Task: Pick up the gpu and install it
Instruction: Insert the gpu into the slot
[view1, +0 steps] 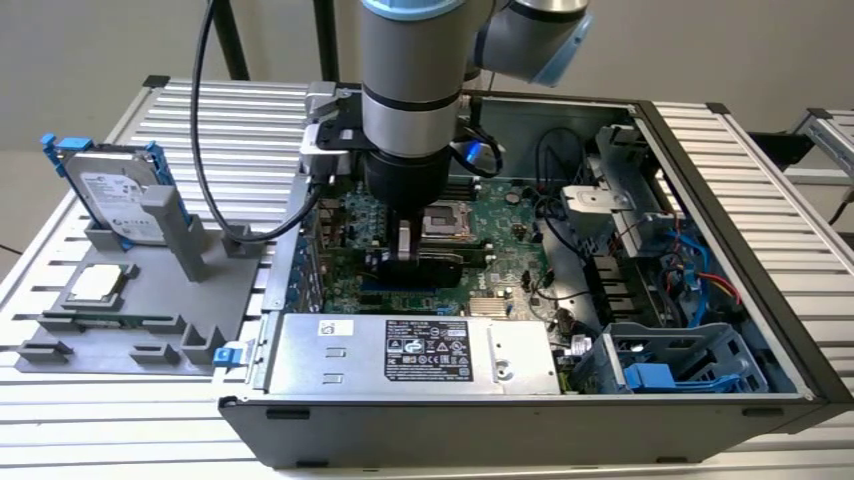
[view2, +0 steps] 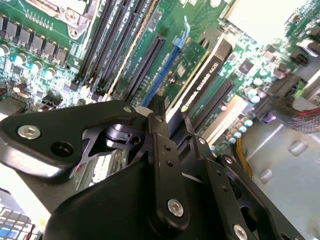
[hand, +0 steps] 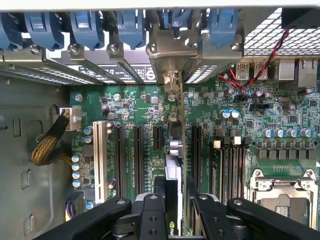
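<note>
The gpu (hand: 174, 167) stands on edge between my fingers, in line with a long black slot on the green motherboard (hand: 145, 107). Its silver end bracket (hand: 171, 75) sits at the case's rear slot openings. My gripper (hand: 175, 200) is shut on the card's upper edge. The second wrist view shows the gpu (view2: 200, 70) with its green board and black shroud beside a blue slot latch (view2: 180, 37), my gripper (view2: 172, 117) clamped on it. In the exterior view my gripper (view1: 407, 250) reaches down into the open computer case (view1: 747, 250), the gpu (view1: 430, 268) dark beneath it.
A silver hard drive in a blue frame (view1: 118, 198) and a processor chip (view1: 99, 284) rest on the grey fixture at the exterior view's left. Inside the case are the power supply (view1: 414, 350), a drive cage (view1: 667, 370), loose cables (view1: 674, 265), the processor socket (hand: 282, 197) and blue rear latches (hand: 85, 25).
</note>
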